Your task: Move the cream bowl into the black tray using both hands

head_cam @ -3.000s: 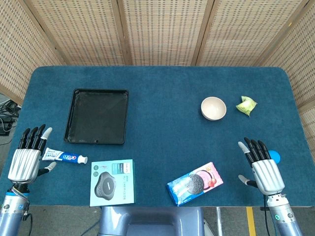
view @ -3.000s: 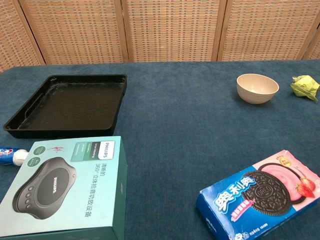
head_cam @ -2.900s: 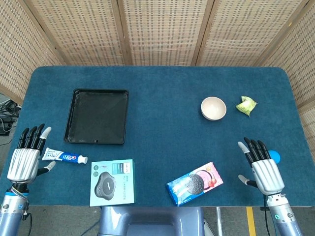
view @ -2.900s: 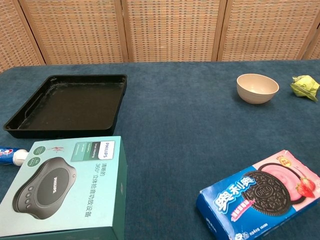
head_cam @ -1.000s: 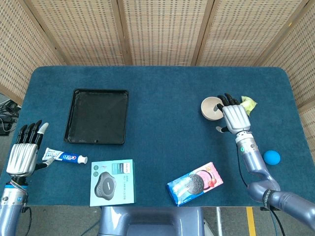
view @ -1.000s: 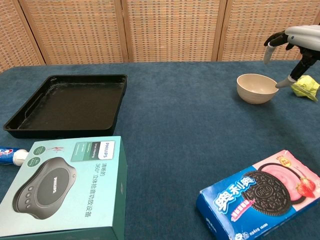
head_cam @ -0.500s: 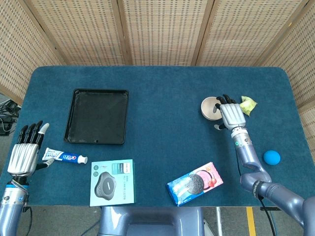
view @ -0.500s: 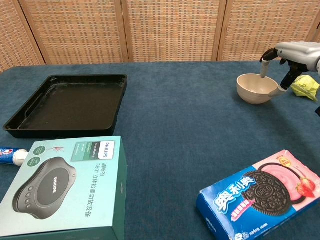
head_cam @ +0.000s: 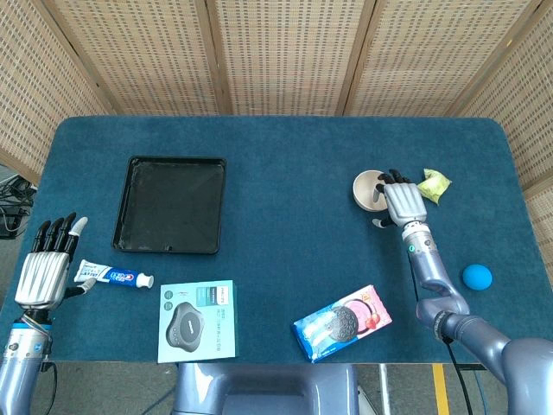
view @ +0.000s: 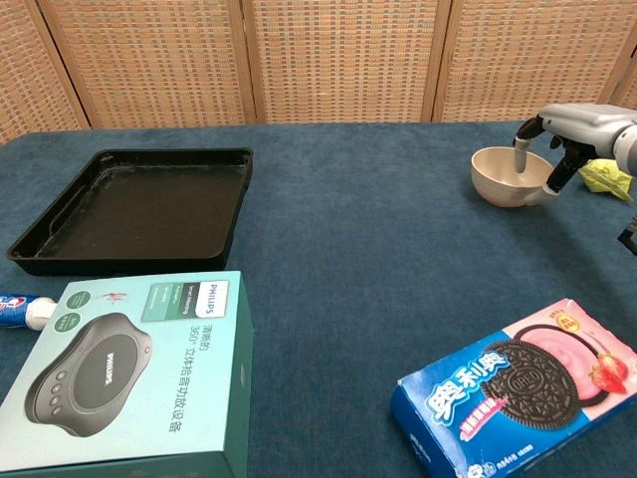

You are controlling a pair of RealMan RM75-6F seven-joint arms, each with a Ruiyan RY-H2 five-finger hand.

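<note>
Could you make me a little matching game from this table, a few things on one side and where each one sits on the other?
Things:
1. cream bowl
2. toothpaste tube
3. blue ball
4. black tray

Places:
A. beside the left hand
B. under the right hand's fingers
C. far left part of the table, nothing in it
D. near the table's right edge

Pairs: 1-B, 2-A, 3-D, 4-C

We take this for a robot test station, not a home: a table (head_cam: 285,164) covered in blue felt, woven rattan screens (head_cam: 285,52) closing it in behind, and cables (head_cam: 10,212) on the bare floor at its left
</note>
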